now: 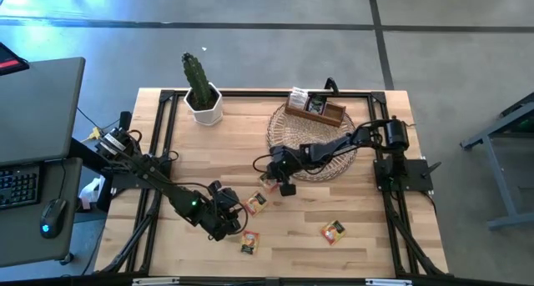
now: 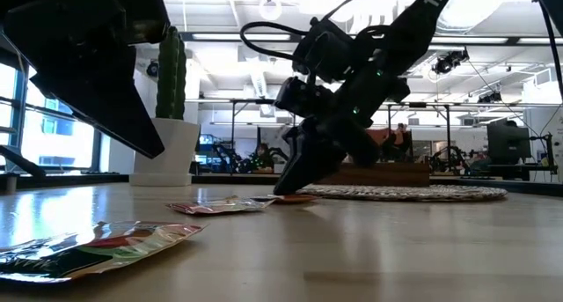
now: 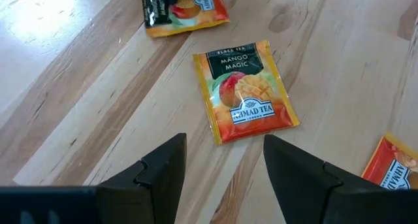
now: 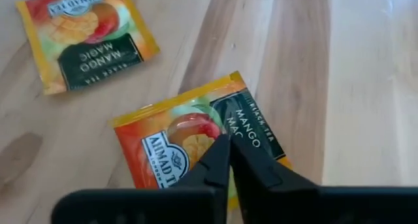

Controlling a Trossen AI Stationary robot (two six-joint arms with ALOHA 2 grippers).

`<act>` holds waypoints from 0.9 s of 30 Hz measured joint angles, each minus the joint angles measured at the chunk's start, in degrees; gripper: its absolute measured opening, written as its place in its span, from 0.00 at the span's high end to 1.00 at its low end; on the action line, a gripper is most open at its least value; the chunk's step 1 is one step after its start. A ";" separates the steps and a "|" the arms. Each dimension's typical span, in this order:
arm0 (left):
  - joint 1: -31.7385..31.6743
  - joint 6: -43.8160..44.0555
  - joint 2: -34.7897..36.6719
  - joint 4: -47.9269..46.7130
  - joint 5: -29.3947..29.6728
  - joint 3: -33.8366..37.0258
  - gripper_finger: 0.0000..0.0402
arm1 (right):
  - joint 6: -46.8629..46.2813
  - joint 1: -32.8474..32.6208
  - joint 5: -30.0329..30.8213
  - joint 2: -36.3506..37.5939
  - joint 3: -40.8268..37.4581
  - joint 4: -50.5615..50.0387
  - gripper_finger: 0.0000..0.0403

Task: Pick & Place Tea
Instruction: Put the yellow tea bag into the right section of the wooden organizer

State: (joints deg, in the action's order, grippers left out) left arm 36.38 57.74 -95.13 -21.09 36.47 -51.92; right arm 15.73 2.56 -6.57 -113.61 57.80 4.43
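Down on the wood, just near of the wicker mat [image 1: 313,140] — right gripper [image 4: 230,160], fingers pinched together over a mango tea sachet [image 4: 196,142]; hold on it not certain. Left gripper [image 3: 222,162], fingers spread and empty, hovering above another sachet [image 3: 245,90] toward the near left. Light, thin, slick foil — likely bends and slides; best nipped at an edge.

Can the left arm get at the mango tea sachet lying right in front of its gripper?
Probably yes. The left gripper hangs open just short of the sachet, which lies flat on bare table, with nothing between them.
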 joint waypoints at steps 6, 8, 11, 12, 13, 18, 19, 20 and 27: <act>0.00 0.00 0.00 0.02 -0.02 0.00 0.50 | 0.63 -1.52 6.91 2.83 -0.26 -1.40 0.96; 0.00 0.00 0.00 0.03 -0.04 0.00 0.50 | 1.20 -1.65 7.01 3.27 -0.33 -1.54 0.96; 0.00 0.00 0.00 0.09 -0.06 0.00 0.50 | 0.27 -1.78 6.93 3.37 -0.33 -1.51 0.96; 0.00 0.00 0.00 0.10 -0.07 0.00 0.50 | 0.20 -1.81 6.87 3.39 -0.33 -1.54 0.95; 0.00 0.00 0.00 0.13 -0.07 0.00 0.50 | 0.12 -1.83 6.74 3.40 -0.33 -1.30 0.93; 0.00 0.02 0.00 0.19 -0.07 0.00 0.50 | -0.13 -1.78 4.19 3.48 -0.33 2.02 0.81; 0.00 0.02 0.00 0.20 -0.07 0.00 0.50 | -0.13 -1.76 3.53 3.48 -0.33 2.77 0.77; 0.00 0.02 0.00 0.19 -0.07 0.00 0.50 | -0.04 -1.70 3.24 3.48 -0.31 3.52 0.74; 0.00 0.02 0.00 0.17 -0.07 0.00 0.50 | -2.91 0.86 4.93 1.95 -0.20 3.03 0.54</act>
State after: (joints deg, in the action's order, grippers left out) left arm 36.38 57.76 -95.13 -20.92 36.40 -51.92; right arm 12.82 3.42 -1.64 -111.66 57.60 7.46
